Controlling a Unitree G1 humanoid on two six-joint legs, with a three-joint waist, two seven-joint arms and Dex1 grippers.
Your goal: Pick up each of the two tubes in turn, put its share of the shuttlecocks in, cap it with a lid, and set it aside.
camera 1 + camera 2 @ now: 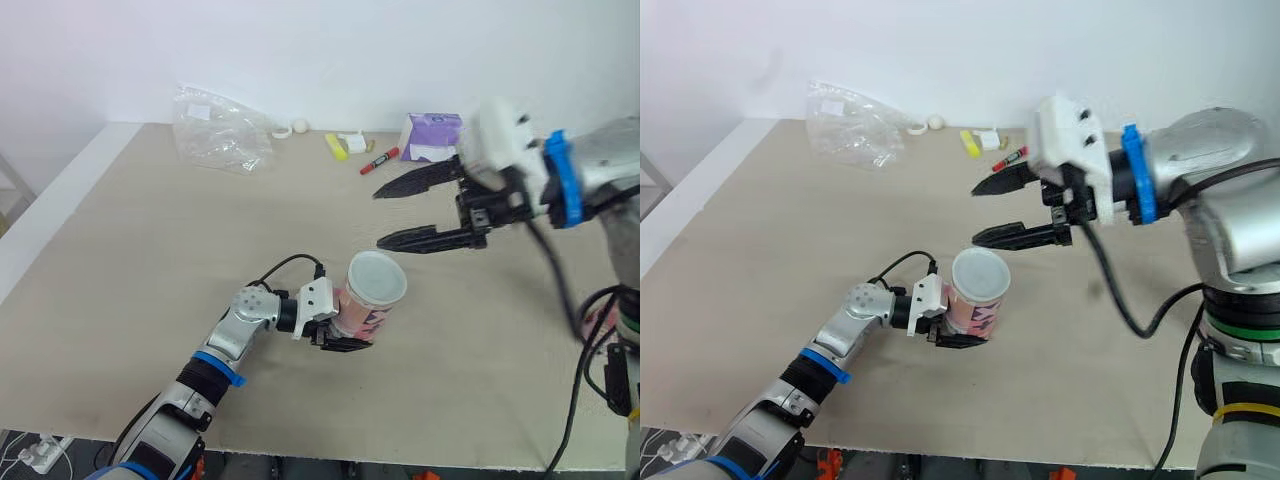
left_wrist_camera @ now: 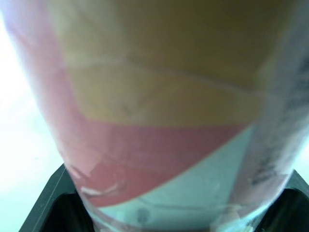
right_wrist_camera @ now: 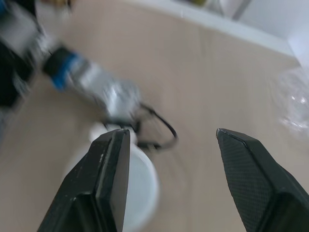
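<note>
Item: tube (image 1: 362,312), clamped in my left tool (image 1: 345,338).
White lid (image 1: 376,279) on the tube; my right tool (image 1: 378,219), jaws spread wide and empty, hovers just above it.

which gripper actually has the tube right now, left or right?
The left gripper, shut on the pink tube with its white lid on. The right gripper is open and empty, clear of the tube.

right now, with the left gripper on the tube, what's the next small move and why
Probably the left gripper should hold the tube still while the right one comes down and closes on its top. The white lid already sits on top, and the right gripper hangs open beside it, apart from it and holding nothing.
</note>
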